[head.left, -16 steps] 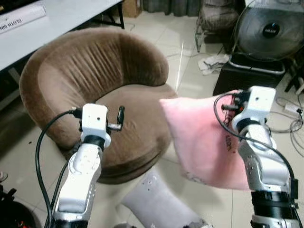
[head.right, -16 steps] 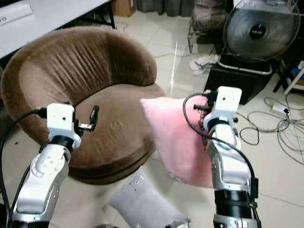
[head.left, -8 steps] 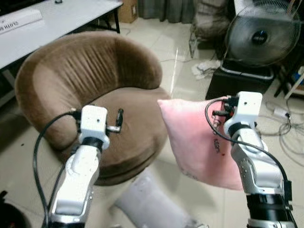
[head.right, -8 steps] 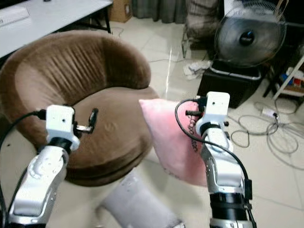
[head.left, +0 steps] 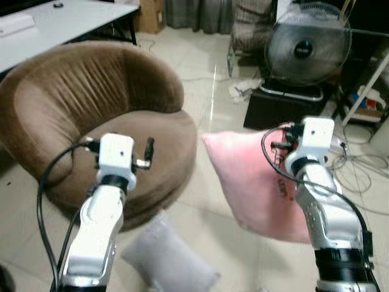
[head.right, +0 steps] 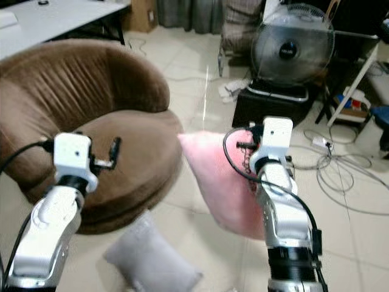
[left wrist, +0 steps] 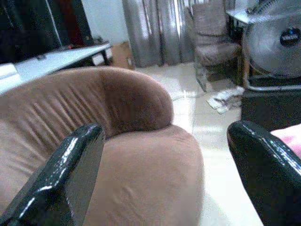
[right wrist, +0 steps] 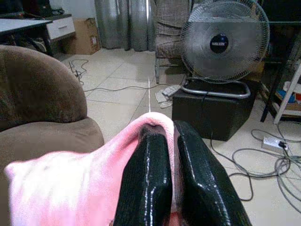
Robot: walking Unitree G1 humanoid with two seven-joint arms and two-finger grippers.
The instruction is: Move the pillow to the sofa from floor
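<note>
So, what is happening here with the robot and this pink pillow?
The right pincer is shut on the upper edge of the pink pillow and holds it in the air, beside the brown sofa and not yet on it. The left pincer is open and empty in front of the sofa seat. A grey pillow lies on the floor.

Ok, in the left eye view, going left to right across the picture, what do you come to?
Brown sofa → left gripper, open → pink pillow, held up off the floor → right gripper, shut on its top edge.
</note>
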